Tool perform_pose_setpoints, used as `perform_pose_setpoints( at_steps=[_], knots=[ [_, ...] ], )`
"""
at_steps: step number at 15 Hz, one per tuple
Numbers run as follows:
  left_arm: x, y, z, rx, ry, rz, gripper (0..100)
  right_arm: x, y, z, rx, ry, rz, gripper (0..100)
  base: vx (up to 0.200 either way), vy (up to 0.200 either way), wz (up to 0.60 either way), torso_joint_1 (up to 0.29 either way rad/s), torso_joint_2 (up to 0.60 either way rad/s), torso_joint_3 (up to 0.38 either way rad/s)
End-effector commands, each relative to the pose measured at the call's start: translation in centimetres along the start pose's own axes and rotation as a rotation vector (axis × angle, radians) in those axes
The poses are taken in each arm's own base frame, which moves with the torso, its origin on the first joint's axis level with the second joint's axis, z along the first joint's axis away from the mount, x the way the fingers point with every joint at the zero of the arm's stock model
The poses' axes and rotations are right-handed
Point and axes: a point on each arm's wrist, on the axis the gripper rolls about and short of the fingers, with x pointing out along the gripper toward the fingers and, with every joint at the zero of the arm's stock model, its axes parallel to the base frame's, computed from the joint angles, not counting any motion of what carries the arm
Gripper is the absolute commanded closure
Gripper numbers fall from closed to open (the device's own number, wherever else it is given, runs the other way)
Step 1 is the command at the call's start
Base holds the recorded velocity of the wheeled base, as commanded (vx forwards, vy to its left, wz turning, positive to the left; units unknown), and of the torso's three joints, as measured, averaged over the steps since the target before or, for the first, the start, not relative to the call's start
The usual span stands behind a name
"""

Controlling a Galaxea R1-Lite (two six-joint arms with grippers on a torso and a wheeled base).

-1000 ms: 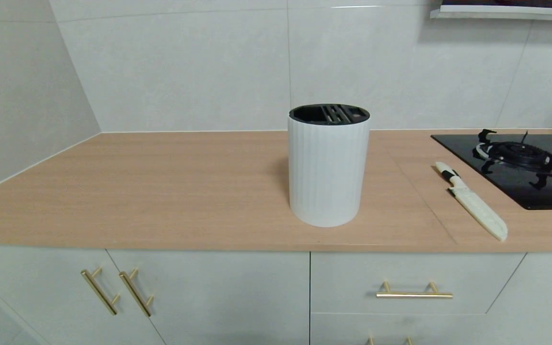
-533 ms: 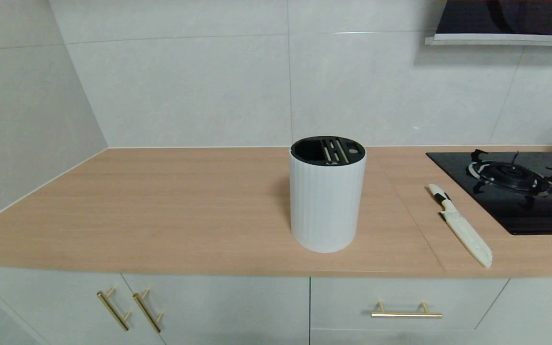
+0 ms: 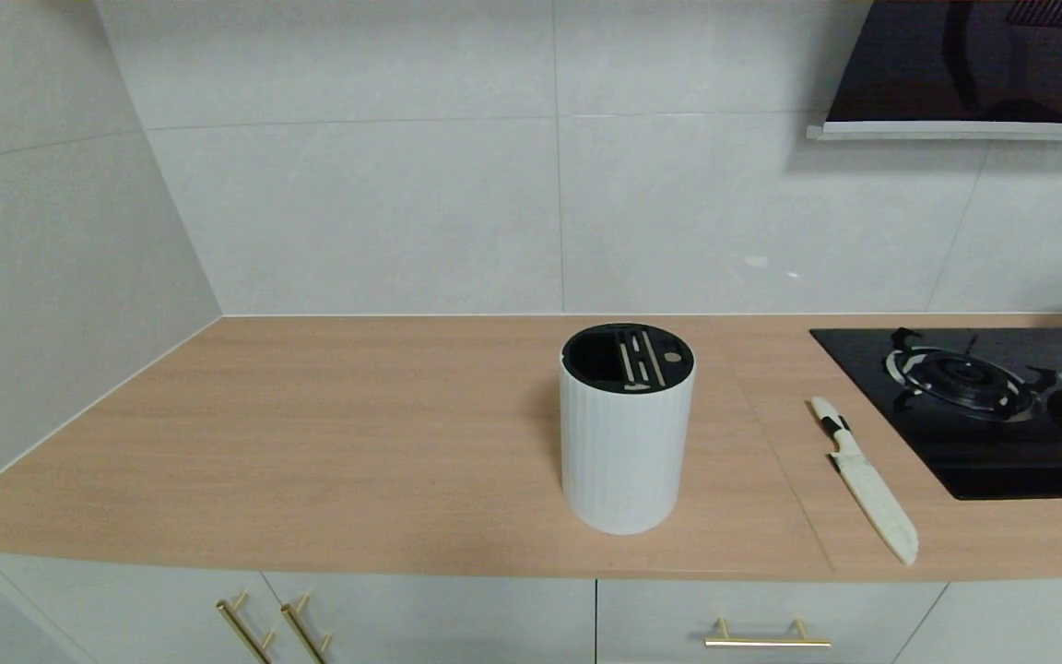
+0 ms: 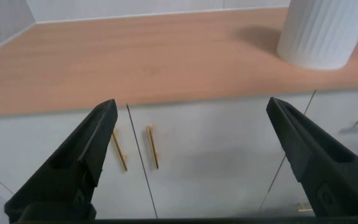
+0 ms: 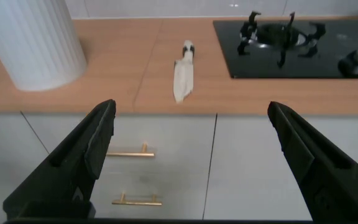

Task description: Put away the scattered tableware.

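A white ribbed cylinder holder (image 3: 625, 432) with a black slotted top stands on the wooden counter (image 3: 356, 433); it also shows as the holder (image 4: 322, 31) and the holder (image 5: 33, 40). A cream knife (image 3: 860, 478) with a black band on its handle lies flat to the holder's right, blade toward the counter's front edge, seen too as the knife (image 5: 183, 71). My left gripper (image 4: 191, 118) is open in front of the cabinet doors, below the counter edge. My right gripper (image 5: 191, 121) is open, also low before the cabinets, short of the knife.
A black gas hob (image 3: 973, 406) with burner grates lies at the counter's right, a range hood (image 3: 973, 74) above it. Tiled walls close the back and left. Cabinet fronts with gold handles (image 3: 761, 636) sit under the counter.
The head camera has risen or tilted up: the whole scene has slid downward in view and more wall and hood show. Holder and knife keep their places on the counter.
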Motion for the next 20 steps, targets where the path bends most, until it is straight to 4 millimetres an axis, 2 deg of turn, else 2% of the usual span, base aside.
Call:
perform_pose_setpoints(
  at_steps=[1, 9, 15, 18, 20],
  knots=[
    [0.00, 0.00, 0.00, -0.001, 0.000, 0.000, 0, 0.01, 0.00, 0.01, 0.000, 0.001, 0.000, 0, 0.000, 0.000, 0.00, 0.286, -0.60, -0.315],
    [0.00, 0.00, 0.00, 0.001, 0.000, 0.000, 0, 0.01, 0.00, 0.01, 0.000, 0.001, 0.000, 0, 0.000, 0.000, 0.00, 0.226, -0.47, -0.244],
    [0.00, 0.00, 0.00, -0.001, 0.000, 0.000, 0, 0.02, 0.00, 0.01, -0.002, 0.003, 0.000, 0, 0.000, 0.000, 0.00, 0.005, -0.01, -0.005],
    [0.00, 0.00, 0.00, -0.001, 0.000, 0.000, 0, 0.02, 0.00, 0.01, -0.002, 0.003, 0.000, 0, 0.000, 0.000, -0.60, 0.001, 0.00, 0.002],
    [0.00, 0.00, 0.00, -0.001, 0.000, 0.000, 0, 0.02, 0.00, 0.01, -0.002, 0.003, 0.000, 0, 0.000, 0.000, 0.00, 0.000, 0.00, 0.000]
  ],
)
